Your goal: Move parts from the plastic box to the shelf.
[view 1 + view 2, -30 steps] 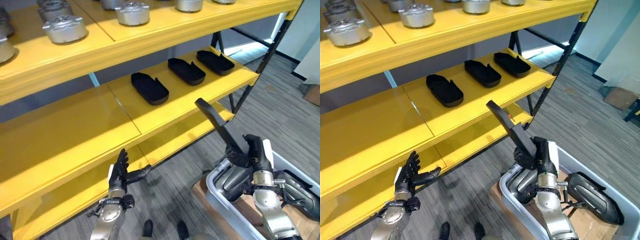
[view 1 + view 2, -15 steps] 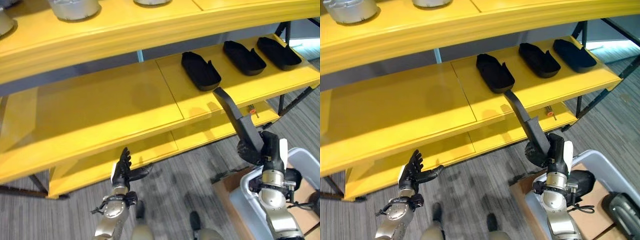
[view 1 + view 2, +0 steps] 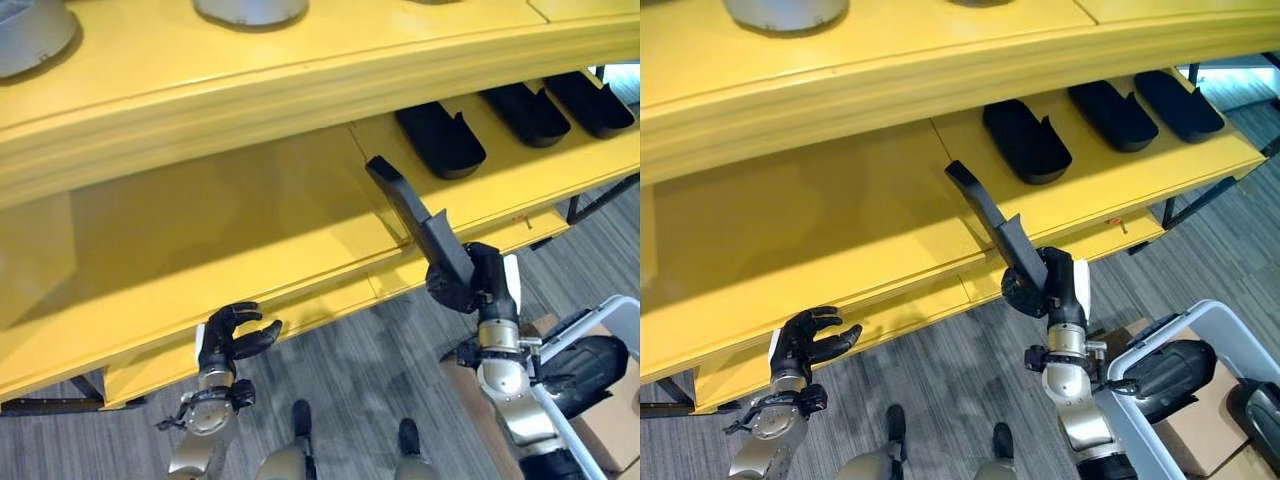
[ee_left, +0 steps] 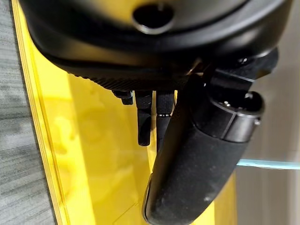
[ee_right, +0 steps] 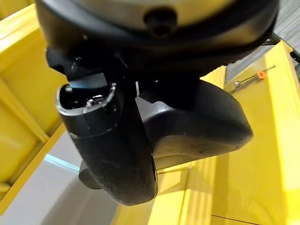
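- While the right hand (image 3: pixel 1052 290) is clamped round the lower end of a long black part (image 3: pixel 992 224), that part stands tilted up and to the left, its far tip over the front of the middle shelf (image 3: pixel 840 230).
- Risk, as I judge it: the grip sits low on a long piece, so the top end could swing and knock the shelf's front edge or the upper shelf (image 3: pixel 300 70) above it.
- It could also set down too near the lip and tip off onto the floor.
- Three black parts (image 3: pixel 440 140) already lie in a row further right on the middle shelf; crowding them is a lesser worry.
- More dark parts (image 3: pixel 1165 365) wait in the plastic box (image 3: pixel 1220 330) at near right.
- Right arm is raised, forearm about level, below the shelf's front edge.
- Left hand (image 3: pixel 228 338) hangs low at near left, fingers spread open, holding nothing.
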Robot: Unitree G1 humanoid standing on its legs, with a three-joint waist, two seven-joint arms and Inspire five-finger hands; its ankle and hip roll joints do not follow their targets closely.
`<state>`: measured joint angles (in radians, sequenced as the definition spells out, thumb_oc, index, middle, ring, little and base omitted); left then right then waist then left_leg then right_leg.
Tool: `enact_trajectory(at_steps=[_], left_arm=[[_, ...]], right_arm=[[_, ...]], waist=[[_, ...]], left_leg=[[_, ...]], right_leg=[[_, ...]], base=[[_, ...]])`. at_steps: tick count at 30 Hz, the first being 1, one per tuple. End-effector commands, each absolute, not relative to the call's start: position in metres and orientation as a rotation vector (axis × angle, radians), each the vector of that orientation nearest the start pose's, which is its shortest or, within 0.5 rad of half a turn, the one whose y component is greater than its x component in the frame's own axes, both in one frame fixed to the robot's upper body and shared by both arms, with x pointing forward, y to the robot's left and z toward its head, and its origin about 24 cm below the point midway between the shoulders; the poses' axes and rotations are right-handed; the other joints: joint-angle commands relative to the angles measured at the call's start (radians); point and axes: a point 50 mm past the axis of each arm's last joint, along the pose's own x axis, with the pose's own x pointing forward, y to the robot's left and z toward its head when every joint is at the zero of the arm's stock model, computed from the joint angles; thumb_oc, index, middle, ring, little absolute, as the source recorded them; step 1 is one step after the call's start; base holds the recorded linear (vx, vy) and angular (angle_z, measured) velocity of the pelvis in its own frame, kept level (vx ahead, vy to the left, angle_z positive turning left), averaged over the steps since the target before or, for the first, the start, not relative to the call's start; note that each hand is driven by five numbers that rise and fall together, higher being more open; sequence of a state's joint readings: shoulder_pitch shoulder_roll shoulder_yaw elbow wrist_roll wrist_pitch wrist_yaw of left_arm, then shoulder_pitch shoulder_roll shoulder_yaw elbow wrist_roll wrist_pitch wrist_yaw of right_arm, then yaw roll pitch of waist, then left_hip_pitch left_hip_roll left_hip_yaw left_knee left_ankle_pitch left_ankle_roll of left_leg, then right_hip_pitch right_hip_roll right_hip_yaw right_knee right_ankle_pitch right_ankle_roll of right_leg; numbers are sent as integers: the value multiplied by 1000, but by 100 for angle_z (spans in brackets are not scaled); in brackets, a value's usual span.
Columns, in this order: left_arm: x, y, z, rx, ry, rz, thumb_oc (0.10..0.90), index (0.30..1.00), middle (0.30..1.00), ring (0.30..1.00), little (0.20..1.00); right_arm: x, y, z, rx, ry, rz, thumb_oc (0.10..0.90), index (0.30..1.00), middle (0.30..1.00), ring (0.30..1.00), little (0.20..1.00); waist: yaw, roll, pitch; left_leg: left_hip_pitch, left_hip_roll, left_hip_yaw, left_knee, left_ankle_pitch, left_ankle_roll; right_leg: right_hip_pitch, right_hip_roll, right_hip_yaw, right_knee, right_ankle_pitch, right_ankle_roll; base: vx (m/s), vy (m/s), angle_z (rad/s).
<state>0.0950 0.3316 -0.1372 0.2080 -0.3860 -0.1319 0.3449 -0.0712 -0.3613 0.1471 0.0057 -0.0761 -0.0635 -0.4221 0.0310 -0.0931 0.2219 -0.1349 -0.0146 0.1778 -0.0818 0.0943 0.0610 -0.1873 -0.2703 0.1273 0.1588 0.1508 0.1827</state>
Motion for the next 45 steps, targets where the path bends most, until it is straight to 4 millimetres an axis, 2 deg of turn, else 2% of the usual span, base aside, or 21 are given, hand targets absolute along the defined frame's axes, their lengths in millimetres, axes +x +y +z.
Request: enact_trajectory(at_steps=[1,3,5,6,8,9,10,11,13,20,25,28,31,34,39,45], left_arm=[[250,228,55,2,-131,335,900,1000,1000,1000,1000],[253,226,58,12,-142,321,900,1000,1000,1000,1000],[257,225,62,6,-160,315,900,1000,1000,1000,1000],[259,224,64,3,-169,315,900,1000,1000,1000,1000],[261,224,64,-6,-168,329,900,1000,1000,1000,1000],[261,224,62,-10,-159,338,900,1000,1000,1000,1000],[261,222,61,-20,-155,331,900,1000,1000,1000,1000],[261,222,61,-20,-155,331,900,1000,1000,1000,1000],[256,220,58,-35,-149,332,900,1000,1000,1000,1000],[263,204,59,-59,-146,260,900,1000,1000,1000,1000],[268,193,63,-72,-160,223,900,1000,1000,1000,1000],[268,192,65,-76,-166,224,900,1000,1000,1000,1000],[266,196,65,-87,-169,251,900,1000,1000,1000,1000],[264,197,65,-93,-169,264,900,1000,1000,1000,1000],[264,196,67,-98,-178,264,900,1000,1000,1000,1000],[264,194,69,-97,-186,254,900,1000,1000,1000,1000]], right_arm=[[274,-187,132,-378,-499,-253,400,300,300,300,300],[276,-183,135,-373,-518,-241,400,300,300,300,300],[280,-179,145,-361,-554,-233,400,300,300,300,300],[283,-176,150,-355,-578,-225,400,300,300,300,300],[286,-172,154,-352,-590,-218,400,300,300,300,300],[286,-172,152,-355,-585,-213,400,300,300,300,300],[283,-173,150,-353,-581,-213,400,300,300,300,300],[283,-173,150,-353,-581,-213,400,300,300,300,300],[280,-173,149,-366,-576,-187,400,300,300,300,300],[287,-169,154,-378,-593,-161,400,300,300,300,300],[297,-160,163,-372,-620,-157,400,300,300,300,300],[303,-157,167,-369,-630,-162,400,300,300,300,300],[316,-143,179,-338,-651,-170,400,300,300,300,300],[321,-138,186,-323,-664,-179,400,300,300,300,300],[332,-138,193,-328,-651,-218,400,300,300,300,300],[351,-149,198,-302,-591,-296,400,300,300,300,300]], waist=[[4,10,-42],[-5,16,-18],[-15,15,5],[-19,11,21],[-26,1,34],[-36,-4,39],[-39,-8,37],[-39,-8,37],[-28,-16,24],[-19,18,39],[-5,33,54],[1,39,60],[25,52,78],[37,58,85],[52,66,96],[69,79,108]], left_leg=[[5,34,-101,35,-41,-9],[23,30,-116,19,-48,-8],[38,29,-128,5,-52,-17],[50,31,-134,1,-60,-26],[67,37,-144,-1,-72,-41],[74,40,-161,1,-76,-48],[74,43,-171,3,-74,-55],[74,43,-171,3,-74,-55],[69,66,-174,-5,-66,-75],[-9,157,-260,-5,-8,-144],[-43,181,-299,-5,13,-161],[-52,185,-308,-5,15,-164],[-70,184,-317,-5,21,-167],[-79,179,-319,-5,22,-166],[-92,163,-323,-5,22,-163],[-118,142,-332,-5,27,-159]], right_leg=[[27,8,-7,142,122,-19],[-34,41,-18,140,94,-28],[-80,71,-28,52,62,-33],[-106,70,-43,-33,60,-25],[-112,75,-41,-126,63,-11],[-97,87,-4,-138,63,-1],[-74,98,33,-143,35,0],[-74,98,33,-143,35,0],[-50,92,-10,-164,24,-10],[-62,138,-132,-91,-66,-65],[-78,154,-177,-50,-95,-75],[-85,157,-187,-38,-101,-76],[-100,154,-201,-27,-105,-77],[-103,148,-201,-33,-99,-75],[-105,132,-203,-46,-90,-71],[-111,114,-210,-60,-79,-67]], base=[[17,88,12],[22,36,20],[95,-65,12],[141,-135,17],[140,-149,26],[131,-156,33],[83,-105,42],[80,-181,84],[69,-276,93],[-9,-254,34],[2,-155,40],[4,-70,20],[0,-32,2],[0,11,4],[-7,27,4],[-13,36,10]])
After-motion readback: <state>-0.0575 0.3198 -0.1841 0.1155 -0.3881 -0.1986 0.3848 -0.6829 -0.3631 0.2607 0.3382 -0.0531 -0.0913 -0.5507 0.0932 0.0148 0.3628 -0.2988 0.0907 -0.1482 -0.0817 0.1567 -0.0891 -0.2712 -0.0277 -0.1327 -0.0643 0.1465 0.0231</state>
